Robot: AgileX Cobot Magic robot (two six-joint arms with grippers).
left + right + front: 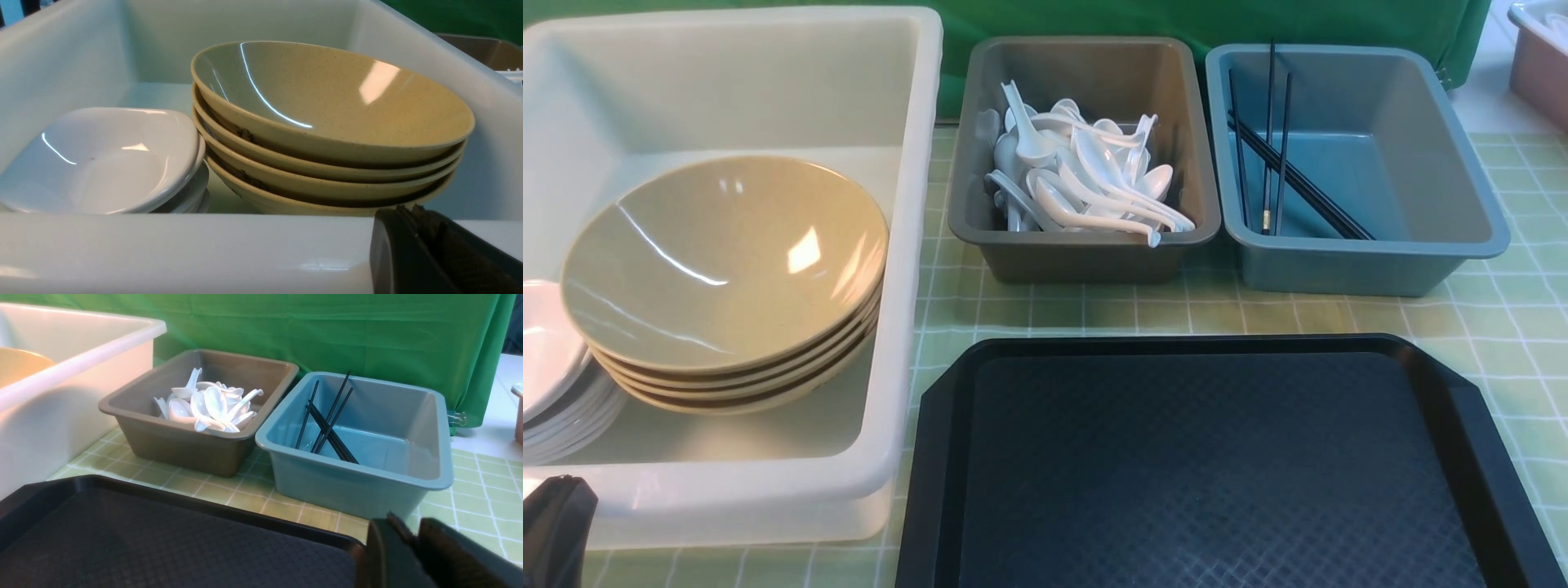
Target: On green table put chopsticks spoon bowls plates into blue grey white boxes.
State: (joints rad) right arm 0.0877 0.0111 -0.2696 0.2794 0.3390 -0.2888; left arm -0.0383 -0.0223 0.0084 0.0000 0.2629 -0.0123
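Glossy bowls, textured matt tray

**Three boxes and a tray on the green table**

The table is covered with a light green cloth marked in a pale grid. Along its far edge stand three boxes in a row. The white box fills the left side and reaches almost to the near edge. The grey box sits at the middle of the far edge, and the blue box stands just beside it on the right, their rims nearly touching. A black tray lies flat at the near edge, in front of the grey and blue boxes, with a strip of cloth showing between.
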